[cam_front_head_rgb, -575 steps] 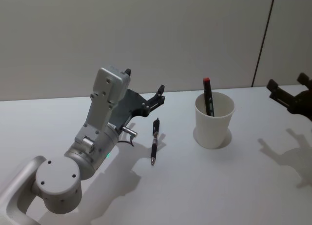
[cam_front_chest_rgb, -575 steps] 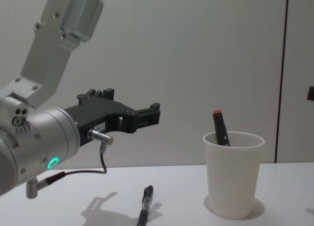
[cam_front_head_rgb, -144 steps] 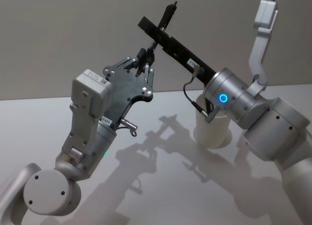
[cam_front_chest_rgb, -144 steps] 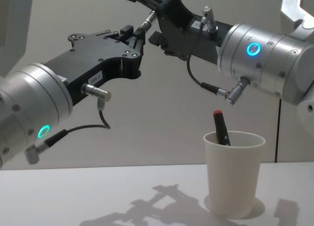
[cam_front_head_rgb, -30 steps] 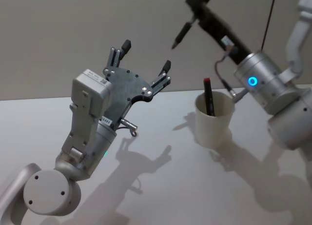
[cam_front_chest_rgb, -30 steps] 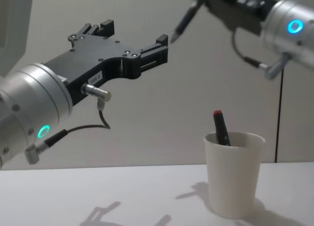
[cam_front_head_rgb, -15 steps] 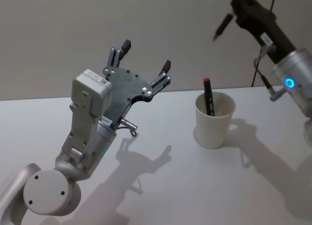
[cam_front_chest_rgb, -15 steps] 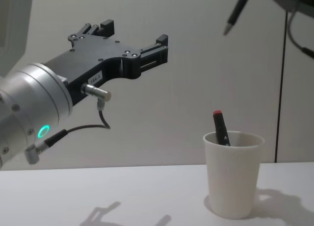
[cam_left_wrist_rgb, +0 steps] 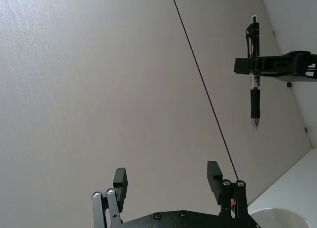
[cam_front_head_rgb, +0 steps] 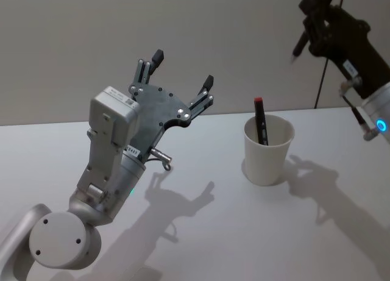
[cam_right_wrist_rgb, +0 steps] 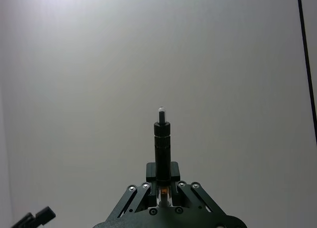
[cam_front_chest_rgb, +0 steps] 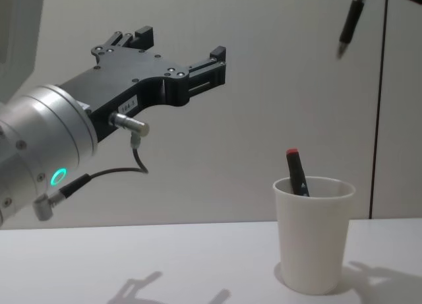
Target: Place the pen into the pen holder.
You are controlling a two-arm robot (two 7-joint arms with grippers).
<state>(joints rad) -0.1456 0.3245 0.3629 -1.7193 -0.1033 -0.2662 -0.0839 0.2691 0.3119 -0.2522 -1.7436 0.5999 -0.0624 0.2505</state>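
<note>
Pen (cam_left_wrist_rgb: 254, 74) between right fingers (cam_left_wrist_rgb: 243, 66)

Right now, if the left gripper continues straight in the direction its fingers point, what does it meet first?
Probably only the wall. The open left gripper points up and away, left of the pen holder; the right gripper with the pen looks off to the side, though depth is unclear.

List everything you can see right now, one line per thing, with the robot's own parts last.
pen holder: one, white paper cup, upright on the table toward the right.
red-capped pen: one, dark body, standing in the pen holder and leaning on its rim.
pen: one, black, held high above and right of the pen holder, tip down.
table: one, white, under everything.
left claw: one, black, open, raised left of the pen holder.
right claw: one, black, shut on the pen, high at right.
</note>
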